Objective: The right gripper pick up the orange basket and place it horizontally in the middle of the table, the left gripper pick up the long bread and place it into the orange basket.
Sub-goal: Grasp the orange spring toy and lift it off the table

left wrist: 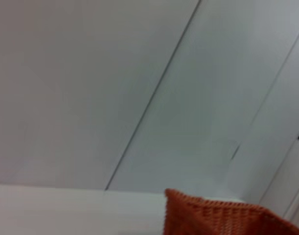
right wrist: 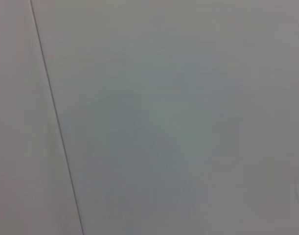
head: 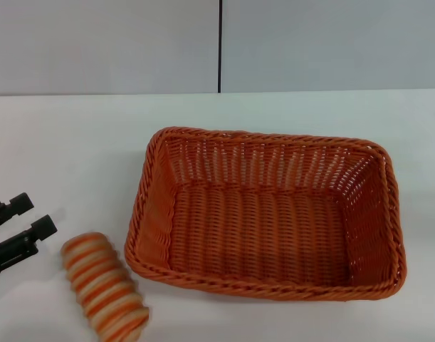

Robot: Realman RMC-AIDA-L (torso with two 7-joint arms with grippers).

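Sitting at the left edge of the head view, the left gripper (head: 26, 219) hangs low over the table (head: 75, 142) with its two blocky fingers spread apart and nothing between them — the gap is plain, one finger (head: 16, 205) farther from the robot and the other (head: 39, 229) nearer. Just beside that nearer finger, toward the robot's right and a little closer to the body, lies the long bread (head: 103, 285), flat on the white surface, its striped length angled away from the claw. A small strip of bare table shows between the fingertip and the loaf's near end, so they look apart, not touching.

Beyond the bread, farther to the right of the claw, the orange basket (head: 267, 214) rests upright with its long side running across the table, open side up and holding nothing. Its near left corner comes close to the loaf. From the left wrist view a corner of the basket (left wrist: 222, 215) rises against the grey wall panels (left wrist: 139, 88).

The right gripper shows in no view — its state cannot be told.
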